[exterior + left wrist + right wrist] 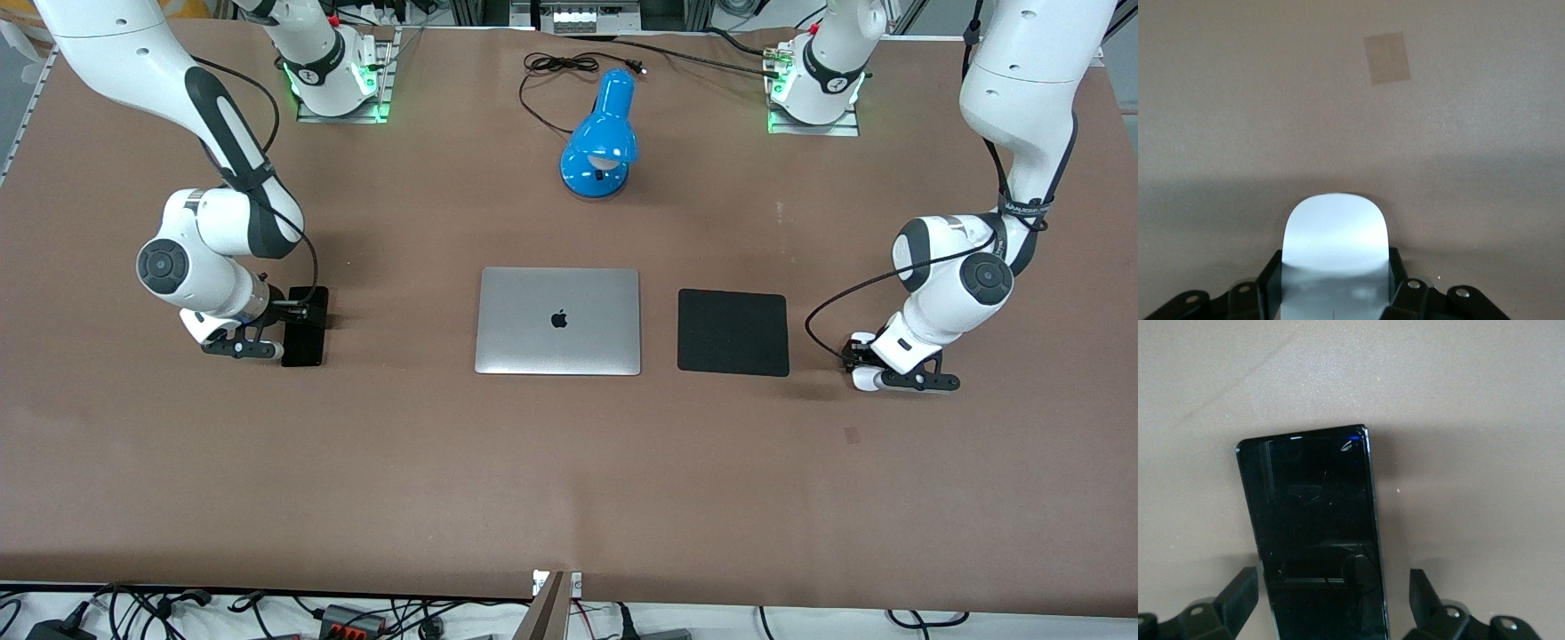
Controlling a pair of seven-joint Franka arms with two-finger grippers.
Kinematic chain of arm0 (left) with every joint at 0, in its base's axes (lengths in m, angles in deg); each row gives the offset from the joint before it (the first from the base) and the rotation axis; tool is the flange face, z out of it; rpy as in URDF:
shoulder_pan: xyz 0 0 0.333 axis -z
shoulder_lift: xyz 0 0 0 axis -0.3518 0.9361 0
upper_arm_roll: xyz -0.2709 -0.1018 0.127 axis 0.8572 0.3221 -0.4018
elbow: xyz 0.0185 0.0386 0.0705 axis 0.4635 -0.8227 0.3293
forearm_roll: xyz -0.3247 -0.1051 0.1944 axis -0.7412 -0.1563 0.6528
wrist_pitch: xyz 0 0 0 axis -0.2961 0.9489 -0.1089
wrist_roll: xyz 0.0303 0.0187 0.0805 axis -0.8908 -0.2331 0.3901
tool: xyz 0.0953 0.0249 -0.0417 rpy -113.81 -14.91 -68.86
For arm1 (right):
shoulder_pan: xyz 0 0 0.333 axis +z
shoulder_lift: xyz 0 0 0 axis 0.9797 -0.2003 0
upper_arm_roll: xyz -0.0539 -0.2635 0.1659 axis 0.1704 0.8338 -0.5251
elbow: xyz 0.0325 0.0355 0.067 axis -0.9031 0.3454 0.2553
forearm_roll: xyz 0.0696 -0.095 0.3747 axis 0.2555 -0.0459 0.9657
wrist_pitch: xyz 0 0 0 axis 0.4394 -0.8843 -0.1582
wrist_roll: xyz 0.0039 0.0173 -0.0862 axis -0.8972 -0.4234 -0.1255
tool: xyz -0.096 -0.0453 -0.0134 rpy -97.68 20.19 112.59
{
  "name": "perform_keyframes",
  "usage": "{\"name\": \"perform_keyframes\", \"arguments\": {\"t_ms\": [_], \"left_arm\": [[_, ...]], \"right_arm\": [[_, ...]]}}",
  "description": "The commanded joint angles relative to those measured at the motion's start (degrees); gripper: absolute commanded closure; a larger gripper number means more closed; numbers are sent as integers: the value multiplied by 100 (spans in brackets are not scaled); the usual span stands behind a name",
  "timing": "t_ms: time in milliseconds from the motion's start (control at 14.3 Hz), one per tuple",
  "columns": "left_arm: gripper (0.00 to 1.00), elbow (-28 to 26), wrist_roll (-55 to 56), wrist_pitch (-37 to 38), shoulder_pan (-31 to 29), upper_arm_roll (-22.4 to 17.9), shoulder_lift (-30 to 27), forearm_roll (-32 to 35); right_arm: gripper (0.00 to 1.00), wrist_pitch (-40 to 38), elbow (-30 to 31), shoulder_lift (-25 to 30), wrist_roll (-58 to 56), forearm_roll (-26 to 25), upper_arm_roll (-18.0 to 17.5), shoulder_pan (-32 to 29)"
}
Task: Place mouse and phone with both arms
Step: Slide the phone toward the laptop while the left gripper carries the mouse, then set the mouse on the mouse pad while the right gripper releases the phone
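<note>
The white mouse (1335, 233) sits between the fingers of my left gripper (1335, 267), which press on both of its sides. In the front view the mouse (861, 380) and left gripper (898, 380) are low at the table, beside the black pad toward the left arm's end. The black phone (1315, 533) lies flat on the table. My right gripper (1333, 581) is open astride its end, with a gap on each side. In the front view the phone (305, 324) and right gripper (253, 347) are toward the right arm's end, level with the laptop.
A closed silver laptop (558, 320) lies mid-table with a black square pad (733, 332) beside it. A blue desk lamp (600, 138) and its cable stand farther from the front camera. A small tape patch (852, 435) is nearer the front camera than the mouse.
</note>
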Motion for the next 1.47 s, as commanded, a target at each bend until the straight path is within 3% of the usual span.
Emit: {"name": "perform_keyframes", "arguments": {"t_ms": [0,140,350,559,699,769,979,1189,1399], "left_arm": [[68,48,-9,327,17,41,-374,125],[68,572,0,1317,87,102,-524,125],[68,1854,43,3320,105,312,-612,116],[68,2430,612,4205,158,803,-612,125],[68,2316,1096,4188,166,1216,-578,125],[68,2255,1229,4101,236,1331,-516,125],[68,1484,1729,2989,614,1350,-463,134],[69,491,1968,1302,808,1306,-384,318],[69,260,1977,928,799,1280,-261,318]], "right_arm": [[0,224,140,-1,80,-1,-1,107],[0,321,140,-54,80,-1,-1,107],[2,356,140,-63,80,-9,-1,107],[50,383,140,-71,45,-18,0,107],[68,374,132,-71,37,-18,8,107],[73,365,114,-63,63,-18,0,116],[77,-167,-384,-45,97,51,-27,571],[77,-1232,-1290,-202,1334,43,-27,1248],[77,-1217,-1415,-378,1758,61,-27,1601]]}}
